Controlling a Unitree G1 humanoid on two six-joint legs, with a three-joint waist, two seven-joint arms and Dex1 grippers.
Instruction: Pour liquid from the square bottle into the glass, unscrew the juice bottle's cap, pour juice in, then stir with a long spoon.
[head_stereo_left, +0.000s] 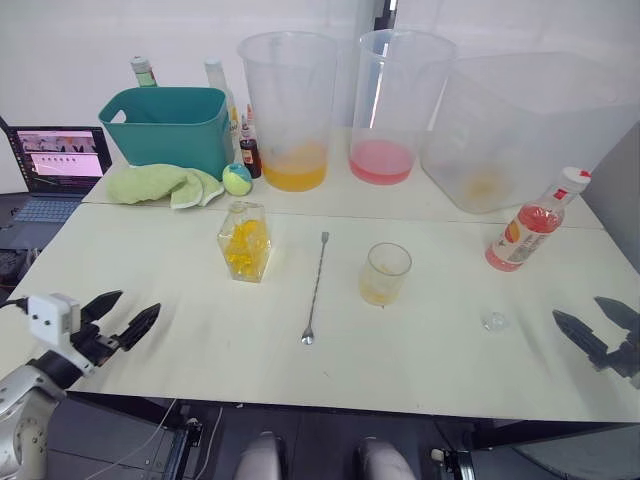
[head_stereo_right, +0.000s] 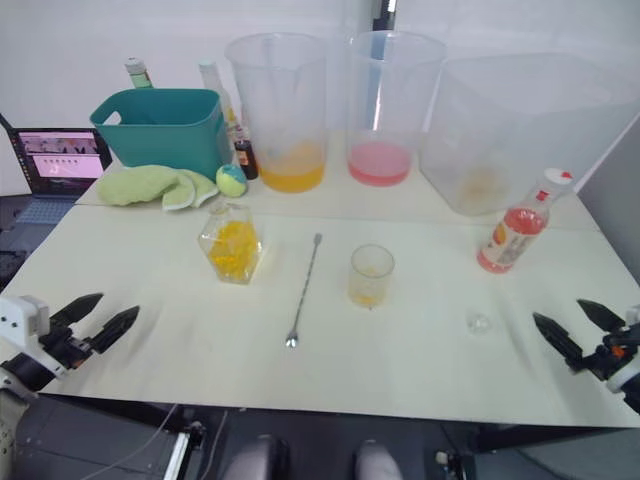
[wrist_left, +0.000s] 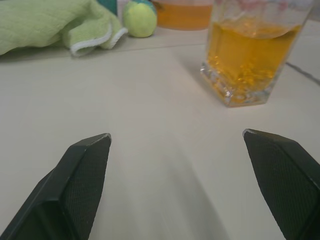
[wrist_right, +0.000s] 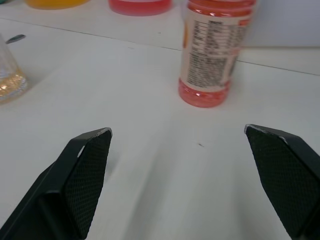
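At the near edge of the white counter (head_stereo_left: 420, 370) both grippers are in the air with nothing in them: the left gripper (head_stereo_left: 128, 315), well to the left of the long spoon (head_stereo_left: 315, 288), has its black fingers spread wide, and the right gripper (head_stereo_left: 596, 324), far off to the spoon's right, is spread just as wide. The spoon lies flat in the middle of the counter, its small bowl toward the near edge and its handle running away toward the back. Just right of it stands the glass (head_stereo_left: 385, 273), upright, with a little yellowish liquid in the bottom. Right of the glass and nearer the edge sits a small clear stopper-like thing (head_stereo_left: 494, 321). Left of the spoon's far end stands the square bottle (head_stereo_left: 245, 241), with yellow liquid inside. Farther right, the juice bottle (head_stereo_left: 534, 222) stands with its white cap (head_stereo_left: 575, 178) on. Beyond the spoon, a row of translucent buckets (head_stereo_left: 290, 110) holds orange and pink liquid, with a teal basket (head_stereo_left: 168, 127), green cloths (head_stereo_left: 160, 184) and a laptop (head_stereo_left: 58, 165) to their left.
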